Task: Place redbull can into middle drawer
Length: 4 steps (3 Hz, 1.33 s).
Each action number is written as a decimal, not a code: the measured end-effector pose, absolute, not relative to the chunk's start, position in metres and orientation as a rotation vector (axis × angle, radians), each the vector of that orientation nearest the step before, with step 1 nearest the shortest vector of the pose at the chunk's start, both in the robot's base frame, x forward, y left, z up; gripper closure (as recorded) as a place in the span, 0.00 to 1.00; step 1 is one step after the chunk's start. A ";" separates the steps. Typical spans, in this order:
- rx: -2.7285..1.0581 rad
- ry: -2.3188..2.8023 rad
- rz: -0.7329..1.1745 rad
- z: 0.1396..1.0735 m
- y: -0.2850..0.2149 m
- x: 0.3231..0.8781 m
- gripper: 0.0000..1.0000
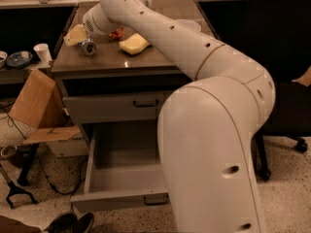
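Observation:
The redbull can lies on its side on the brown tabletop near the left front, one end facing the camera. My gripper, pale yellowish, is just left of and behind the can, close against it. The middle drawer is pulled open below, grey and empty inside, with its dark bar handle on the front. My arm covers the drawer's right part.
A yellow sponge and a red packet lie on the tabletop right of the can. The top drawer is closed. A cardboard box and cables stand on the floor at left. A black chair stands at right.

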<state>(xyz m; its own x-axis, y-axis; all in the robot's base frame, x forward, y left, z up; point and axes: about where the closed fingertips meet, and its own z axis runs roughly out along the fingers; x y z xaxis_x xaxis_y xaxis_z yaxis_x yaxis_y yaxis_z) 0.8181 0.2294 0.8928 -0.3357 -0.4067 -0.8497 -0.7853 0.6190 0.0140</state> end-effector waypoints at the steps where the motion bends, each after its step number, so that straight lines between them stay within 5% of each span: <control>1: -0.931 1.981 0.534 0.883 0.231 0.824 0.24; 4: -0.930 2.030 0.546 0.858 0.242 0.831 0.22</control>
<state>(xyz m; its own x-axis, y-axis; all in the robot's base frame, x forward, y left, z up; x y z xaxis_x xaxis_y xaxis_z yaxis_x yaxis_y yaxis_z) 0.8308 0.2423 0.8580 -0.3928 -0.4176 -0.8193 -0.7724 0.6334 0.0475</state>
